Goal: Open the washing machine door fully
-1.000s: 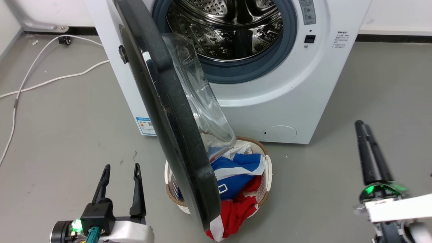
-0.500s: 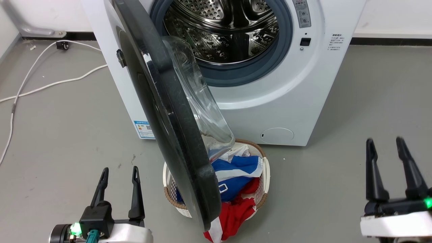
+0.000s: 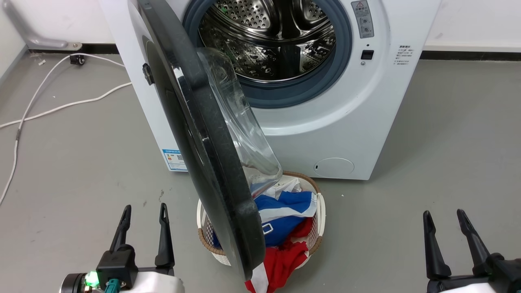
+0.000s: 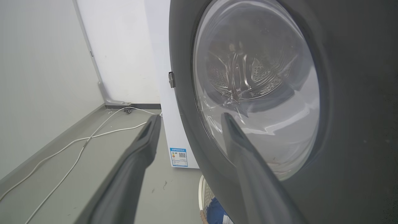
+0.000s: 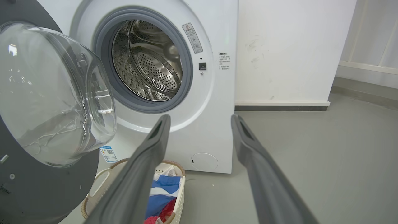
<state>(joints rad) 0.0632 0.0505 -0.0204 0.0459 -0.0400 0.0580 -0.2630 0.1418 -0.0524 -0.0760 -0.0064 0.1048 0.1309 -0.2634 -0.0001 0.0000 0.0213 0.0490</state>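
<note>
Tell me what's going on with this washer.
A two-armed robot is at the open washer door. The door stands swung well out, leaving the drum exposed, and it hangs over a basket of clothes on the floor. Both grippers are open and hold nothing: the left gripper sits low on the door's outer side, the right gripper on its glass side. Neither touches the door.
</note>
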